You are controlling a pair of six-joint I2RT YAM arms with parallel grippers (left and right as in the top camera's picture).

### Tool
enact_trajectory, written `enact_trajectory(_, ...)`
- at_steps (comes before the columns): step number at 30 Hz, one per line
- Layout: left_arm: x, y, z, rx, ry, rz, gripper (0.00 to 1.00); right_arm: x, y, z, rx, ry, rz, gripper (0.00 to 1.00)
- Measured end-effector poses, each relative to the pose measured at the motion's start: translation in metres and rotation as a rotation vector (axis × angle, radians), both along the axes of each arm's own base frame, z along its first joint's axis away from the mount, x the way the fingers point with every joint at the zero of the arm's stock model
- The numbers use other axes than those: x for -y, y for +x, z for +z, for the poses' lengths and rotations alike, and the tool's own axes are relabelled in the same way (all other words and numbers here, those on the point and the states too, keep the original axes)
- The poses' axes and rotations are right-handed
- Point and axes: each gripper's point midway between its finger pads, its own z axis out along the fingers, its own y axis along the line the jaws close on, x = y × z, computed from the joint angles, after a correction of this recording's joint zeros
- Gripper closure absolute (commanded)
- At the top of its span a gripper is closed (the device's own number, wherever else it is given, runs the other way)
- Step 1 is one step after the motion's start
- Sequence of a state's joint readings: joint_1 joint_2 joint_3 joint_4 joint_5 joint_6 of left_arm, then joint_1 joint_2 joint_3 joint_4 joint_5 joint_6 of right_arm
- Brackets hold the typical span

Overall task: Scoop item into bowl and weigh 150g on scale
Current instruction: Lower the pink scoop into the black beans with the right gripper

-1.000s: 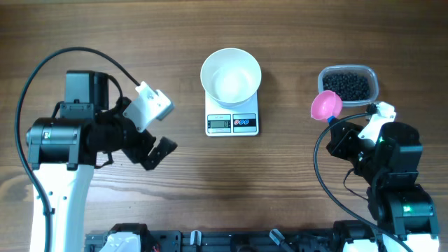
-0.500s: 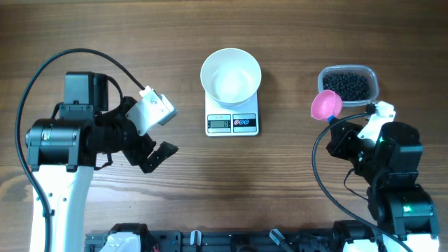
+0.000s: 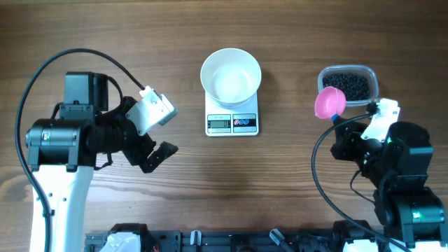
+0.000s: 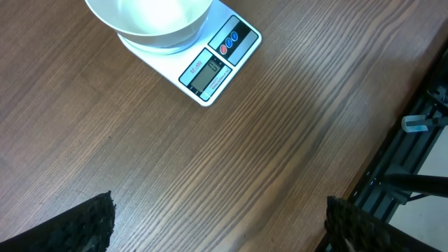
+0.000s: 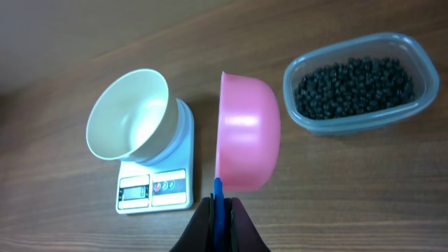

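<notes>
The white bowl (image 3: 231, 75) stands empty on the white scale (image 3: 232, 124) at the table's far middle; both also show in the left wrist view, bowl (image 4: 150, 17) and scale (image 4: 210, 66). The item, small black beads (image 3: 348, 85), fills a clear tub (image 3: 371, 75) at the far right. My right gripper (image 5: 219, 210) is shut on the blue handle of a pink scoop (image 5: 248, 133), which is turned on its side, just short of the tub (image 5: 350, 115) and right of the bowl (image 5: 129, 115). My left gripper (image 4: 217, 224) hangs open over bare wood, left of the scale.
The table's near edge with black rails (image 4: 413, 147) lies to the right in the left wrist view. Bare wood stretches between the two arms in front of the scale (image 5: 154, 192). The left arm's black cable (image 3: 42, 70) loops over the table's left side.
My right gripper has risen slightly, carrying the pink scoop. The left gripper turned a little early on, then stayed still.
</notes>
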State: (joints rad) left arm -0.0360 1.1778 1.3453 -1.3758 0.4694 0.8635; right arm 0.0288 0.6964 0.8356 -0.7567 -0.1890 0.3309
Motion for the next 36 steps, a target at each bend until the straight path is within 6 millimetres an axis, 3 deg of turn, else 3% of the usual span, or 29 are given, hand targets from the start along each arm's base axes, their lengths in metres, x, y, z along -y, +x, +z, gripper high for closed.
enact_trajectory(10,0.000,0.000,0.000,0.000,0.000,0.000,0.00,0.004,0.000,-0.001,0.010,-0.072,0.023,0.96)
enact_trajectory(16,0.000,0.000,0.000,0.000,0.000,0.000,0.00,0.008,0.015,0.020,0.117,-0.106,0.012,0.96)
enact_trajectory(29,0.000,0.000,0.000,0.000,0.000,0.000,0.00,0.009,0.049,-0.004,0.040,-0.089,-0.015,0.96)
enact_trajectory(32,0.000,0.000,0.000,0.000,0.000,0.000,0.00,0.010,0.063,0.001,0.052,-0.054,-0.044,0.96)
enact_trajectory(36,0.000,0.000,0.000,0.001,0.000,0.000,0.00,0.016,0.064,0.015,-0.054,-0.064,-0.087,0.96)
